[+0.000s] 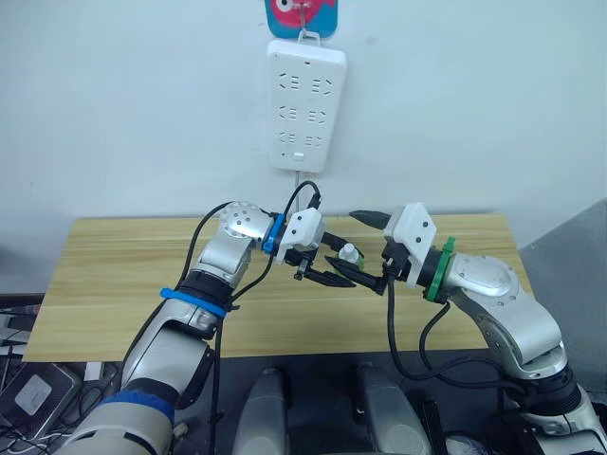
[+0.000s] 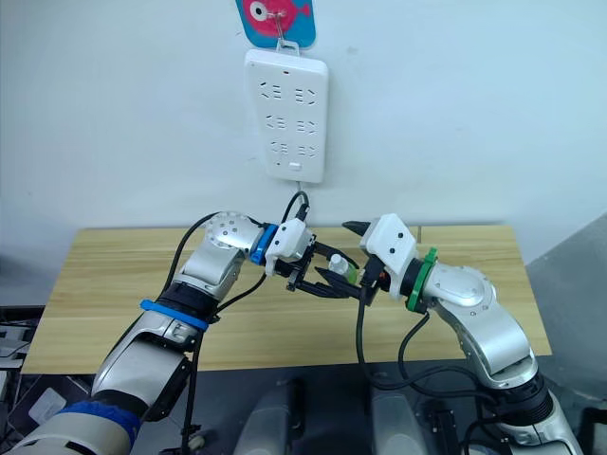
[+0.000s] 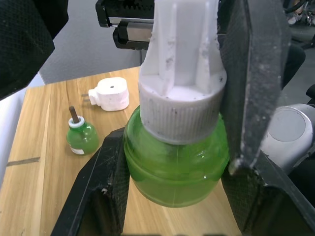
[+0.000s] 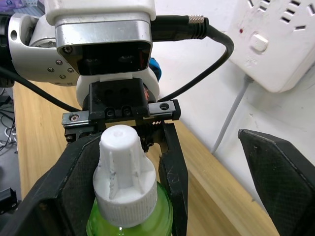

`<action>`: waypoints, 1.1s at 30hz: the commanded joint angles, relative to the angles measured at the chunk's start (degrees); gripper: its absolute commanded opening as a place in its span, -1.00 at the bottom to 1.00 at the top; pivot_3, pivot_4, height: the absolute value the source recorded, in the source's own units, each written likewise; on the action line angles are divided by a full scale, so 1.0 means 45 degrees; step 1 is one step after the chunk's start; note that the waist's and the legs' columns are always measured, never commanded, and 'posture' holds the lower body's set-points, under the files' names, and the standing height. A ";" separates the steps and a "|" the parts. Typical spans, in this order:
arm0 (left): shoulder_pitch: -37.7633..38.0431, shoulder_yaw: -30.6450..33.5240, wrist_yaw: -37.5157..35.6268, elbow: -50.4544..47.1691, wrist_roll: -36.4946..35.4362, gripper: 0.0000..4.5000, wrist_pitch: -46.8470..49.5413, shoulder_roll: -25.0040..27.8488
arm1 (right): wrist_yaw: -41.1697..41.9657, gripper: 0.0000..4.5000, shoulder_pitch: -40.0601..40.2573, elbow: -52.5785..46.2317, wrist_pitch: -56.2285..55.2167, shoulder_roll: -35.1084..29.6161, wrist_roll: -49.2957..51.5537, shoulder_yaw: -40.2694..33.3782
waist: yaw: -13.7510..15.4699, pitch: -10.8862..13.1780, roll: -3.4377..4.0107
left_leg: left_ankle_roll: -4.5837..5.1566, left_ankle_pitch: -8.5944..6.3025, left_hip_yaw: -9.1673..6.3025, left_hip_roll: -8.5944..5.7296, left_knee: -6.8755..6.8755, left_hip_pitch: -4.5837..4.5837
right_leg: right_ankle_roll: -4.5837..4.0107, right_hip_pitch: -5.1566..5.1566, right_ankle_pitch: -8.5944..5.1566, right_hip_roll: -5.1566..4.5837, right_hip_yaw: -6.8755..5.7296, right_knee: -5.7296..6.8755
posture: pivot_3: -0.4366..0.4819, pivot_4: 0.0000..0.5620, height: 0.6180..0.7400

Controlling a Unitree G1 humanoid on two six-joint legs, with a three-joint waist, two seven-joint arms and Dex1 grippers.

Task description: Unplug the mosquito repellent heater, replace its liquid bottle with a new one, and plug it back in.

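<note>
My left gripper [image 1: 327,268] is shut on the new one [image 3: 174,167], a squat translucent green bottle with a white ribbed screw cap [image 4: 125,169], held above the table's middle. My right gripper [image 1: 363,246] faces it and stands open, one finger on each side of the cap; one finger [image 3: 256,73] is close beside the cap, the other well off. The mosquito repellent heater [image 3: 110,94] lies unplugged on the wooden table. Its liquid bottle [image 3: 81,137], green with a dark wick and no cap, stands upright near it.
A long white power strip [image 1: 305,104] hangs on the wall above the table's far edge, its sockets free. The wooden table [image 1: 123,275] stretches wide to the left of my left arm, but ends close by my right arm.
</note>
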 commanded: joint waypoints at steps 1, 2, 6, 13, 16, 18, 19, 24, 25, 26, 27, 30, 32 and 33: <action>-0.0134 0.0236 -0.0155 -0.0299 -0.0023 0.00 -0.0203 -0.0026 | 0.0262 0.98 0.0484 -0.0484 -0.0044 -0.0621 0.0410 -0.1125 | 0.0018 -0.0002 0.0001 | 0.0002 -0.0001 0.0000 -0.0002 0.0000 -0.0001 | 0.0000 0.0001 0.0000 -0.0001 -0.0001 -0.0001 | -0.28 -0.14 1.00; -0.0098 0.0255 -0.0153 -0.0313 -0.0003 0.00 -0.0218 -0.0020 | 0.0366 0.98 0.0584 -0.0541 0.0027 -0.0800 0.0604 -0.1408 | 0.0014 -0.0002 0.0001 | 0.0005 -0.0003 0.0001 -0.0003 0.0000 -0.0001 | 0.0000 0.0001 0.0000 -0.0002 0.0000 -0.0001 | -0.28 -0.15 1.00; 0.0007 0.0355 -0.0057 -0.0341 0.0067 0.00 -0.0289 -0.0053 | 0.0971 0.98 0.1167 -0.0869 0.0244 -0.1515 0.1682 -0.2485 | 0.0000 -0.0017 0.0007 | 0.0013 -0.0007 0.0002 0.0002 0.0001 0.0001 | 0.0000 0.0002 0.0000 0.0001 0.0001 0.0002 | -0.28 -0.15 1.00; 0.0045 0.0405 -0.0094 -0.0288 0.0109 0.00 -0.0368 -0.0066 | 0.2187 0.98 0.1886 -0.1578 0.0766 -0.2630 0.3323 -0.2985 | 0.0000 -0.0053 0.0009 | 0.0032 -0.0018 0.0018 0.0002 0.0001 0.0002 | 0.0000 0.0004 0.0000 0.0005 -0.0003 0.0005 | -0.28 -0.18 1.00; -0.0005 0.0414 -0.0079 -0.0200 0.0132 0.00 -0.0445 -0.0117 | 0.1928 0.98 0.1611 -0.1748 0.0856 -0.2361 0.3335 -0.2369 | -0.0040 -0.0119 0.0008 | 0.0032 -0.0018 0.0019 0.0001 0.0001 0.0002 | 0.0000 0.0003 0.0000 0.0010 -0.0002 0.0008 | -0.28 -0.18 1.00; -0.0014 0.0420 -0.0075 -0.0201 0.0129 0.00 -0.0449 -0.0133 | 0.1429 0.98 0.1197 -0.1758 0.1015 -0.1853 0.3268 -0.1884 | -0.0055 -0.0205 0.0004 | 0.0031 -0.0018 0.0019 0.0002 0.0001 0.0003 | 0.0000 0.0002 0.0000 0.0016 -0.0003 0.0007 | -0.27 -0.20 1.00; -0.0001 0.0423 -0.0075 -0.0226 0.0120 0.00 -0.0426 -0.0129 | 0.1114 0.98 0.0949 -0.1666 0.1023 -0.1556 0.3014 -0.1574 | -0.0061 -0.0237 0.0004 | 0.0031 -0.0018 0.0018 0.0002 0.0000 0.0003 | 0.0000 0.0002 0.0000 0.0018 -0.0003 0.0007 | -0.27 -0.20 1.00; 0.0101 0.0398 -0.0060 -0.0369 0.0131 0.00 -0.0399 -0.0151 | -0.0226 0.98 -0.0022 -0.0659 0.0501 -0.0525 0.1206 -0.0276 | -0.0065 -0.0331 0.0005 | 0.0031 -0.0017 0.0015 0.0003 0.0002 0.0004 | 0.0000 0.0004 0.0000 0.0016 0.0000 0.0007 | -0.27 -0.21 1.00; 0.0112 0.0394 -0.0055 -0.0385 0.0135 0.00 -0.0398 -0.0160 | -0.0367 0.98 -0.0102 -0.0510 0.0434 -0.0410 0.1027 -0.0197 | -0.0044 -0.0336 0.0006 | 0.0030 -0.0017 0.0015 0.0003 0.0002 0.0003 | 0.0000 0.0004 0.0000 0.0015 0.0000 0.0006 | -0.27 -0.21 1.00; 0.0106 0.0390 -0.0047 -0.0390 0.0137 0.00 -0.0388 -0.0175 | -0.0440 0.98 -0.0135 -0.0416 0.0390 -0.0374 0.0883 -0.0178 | -0.0012 -0.0336 0.0006 | 0.0030 -0.0017 0.0017 0.0001 0.0002 0.0002 | 0.0000 0.0003 0.0000 0.0013 0.0000 0.0005 | -0.27 -0.21 1.00; 0.0095 0.0387 -0.0040 -0.0387 0.0141 0.00 -0.0376 -0.0187 | -0.0454 0.98 -0.0128 -0.0372 0.0363 -0.0378 0.0811 -0.0205 | 0.0011 -0.0336 0.0006 | 0.0029 -0.0016 0.0018 -0.0001 0.0002 0.0001 | 0.0000 0.0003 0.0000 0.0009 0.0000 0.0005 | -0.27 -0.20 1.00; 0.0056 0.0409 -0.0049 -0.0357 0.0135 0.00 -0.0357 -0.0176 | -0.0251 0.98 0.0188 -0.0413 0.0378 -0.0723 0.0934 -0.0724 | 0.0016 -0.0338 0.0007 | 0.0026 -0.0015 0.0016 -0.0002 0.0001 -0.0002 | 0.0000 0.0002 0.0000 0.0005 0.0002 0.0000 | -0.27 -0.20 1.00; 0.0052 0.0426 -0.0053 -0.0324 0.0154 0.00 -0.0378 -0.0153 | -0.0046 0.98 0.0495 -0.0655 0.0638 -0.1073 0.1434 -0.1406 | 0.0020 -0.0338 0.0006 | 0.0028 -0.0016 0.0016 -0.0001 0.0000 -0.0001 | 0.0000 0.0003 0.0000 0.0005 -0.0001 0.0000 | -0.26 -0.19 1.00; 0.0070 0.0441 -0.0049 -0.0333 0.0158 0.00 -0.0374 -0.0136 | 0.0217 0.98 0.0773 -0.0923 0.0884 -0.1354 0.1932 -0.1920 | 0.0012 -0.0338 0.0006 | 0.0030 -0.0017 0.0016 -0.0001 -0.0001 -0.0001 | 0.0000 0.0003 0.0000 0.0005 -0.0002 0.0000 | -0.26 -0.19 1.00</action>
